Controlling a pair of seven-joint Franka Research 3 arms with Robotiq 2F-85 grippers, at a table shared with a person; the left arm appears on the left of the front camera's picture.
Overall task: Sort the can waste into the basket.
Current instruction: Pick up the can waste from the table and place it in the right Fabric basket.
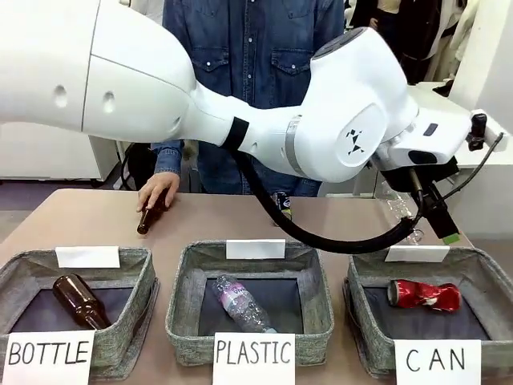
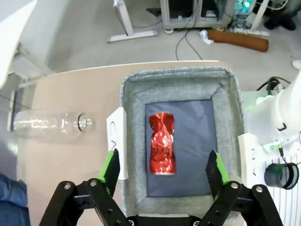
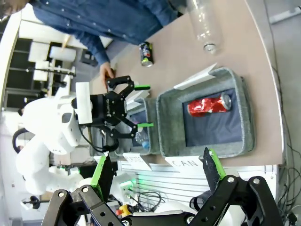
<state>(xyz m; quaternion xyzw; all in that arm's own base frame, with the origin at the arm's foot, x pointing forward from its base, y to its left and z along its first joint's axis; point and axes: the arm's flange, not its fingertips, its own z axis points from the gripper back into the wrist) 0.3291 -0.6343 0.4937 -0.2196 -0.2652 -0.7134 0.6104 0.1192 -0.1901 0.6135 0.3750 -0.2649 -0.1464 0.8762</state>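
The crushed red can (image 1: pixel 423 294) lies on its side on the dark liner of the grey basket (image 1: pixel 489 265) signed "CAN". My left arm reaches across the table, and its gripper (image 1: pixel 442 223) hangs over that basket's far edge. In the left wrist view the left gripper (image 2: pixel 163 167) is open and empty, straight above the red can (image 2: pixel 162 141) and the basket (image 2: pixel 178 77). The dark can (image 1: pixel 282 204) lies on its side on the table behind the arm's cable. The right gripper (image 3: pixel 156 168) is open, high up and off to the side of the basket (image 3: pixel 244 117), the red can (image 3: pixel 209 104) and the dark can (image 3: pixel 146 53).
A person's hand (image 1: pixel 156 188) rests on a brown bottle (image 1: pixel 147 218) at the far left. A clear bottle (image 1: pixel 398 210) lies on the table behind the CAN basket. The BOTTLE basket (image 1: pixel 120 261) holds a brown bottle and the PLASTIC basket (image 1: pixel 317 273) a clear one.
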